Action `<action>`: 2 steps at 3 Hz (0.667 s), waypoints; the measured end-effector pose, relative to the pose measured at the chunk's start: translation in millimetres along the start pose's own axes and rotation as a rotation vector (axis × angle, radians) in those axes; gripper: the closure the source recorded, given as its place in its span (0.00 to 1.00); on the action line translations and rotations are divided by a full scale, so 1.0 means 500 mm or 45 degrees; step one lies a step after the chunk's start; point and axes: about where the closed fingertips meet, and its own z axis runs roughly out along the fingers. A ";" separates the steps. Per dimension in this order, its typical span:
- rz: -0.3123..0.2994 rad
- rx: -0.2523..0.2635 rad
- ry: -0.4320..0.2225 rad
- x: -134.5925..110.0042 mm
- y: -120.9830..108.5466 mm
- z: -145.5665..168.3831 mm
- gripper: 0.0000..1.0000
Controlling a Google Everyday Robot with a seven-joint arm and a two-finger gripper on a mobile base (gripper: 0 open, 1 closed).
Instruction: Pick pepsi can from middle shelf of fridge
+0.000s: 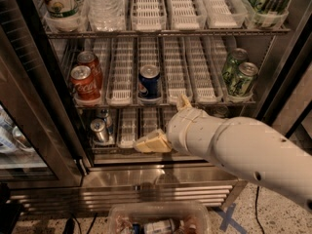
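Observation:
The pepsi can, dark blue with a silver top, stands upright in a centre lane at the front of the middle shelf of the fridge. My gripper is below and slightly right of the can, in front of the lower rack, and is not touching it. Its jaws are spread wide: one cream finger points left and the other reaches up to the front edge of the middle shelf. The gripper holds nothing. My white arm runs off to the lower right.
Two red Coca-Cola cans stand at the left of the middle shelf, two green cans at the right. Silver-topped cans sit on the lower rack. Bottles are on the top rack. The glass door is open at left. A plastic bin lies on the floor.

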 end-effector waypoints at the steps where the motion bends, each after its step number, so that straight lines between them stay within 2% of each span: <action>1: 0.087 0.151 -0.073 -0.021 -0.024 0.014 0.00; 2: 0.169 0.213 -0.163 -0.037 -0.034 0.038 0.00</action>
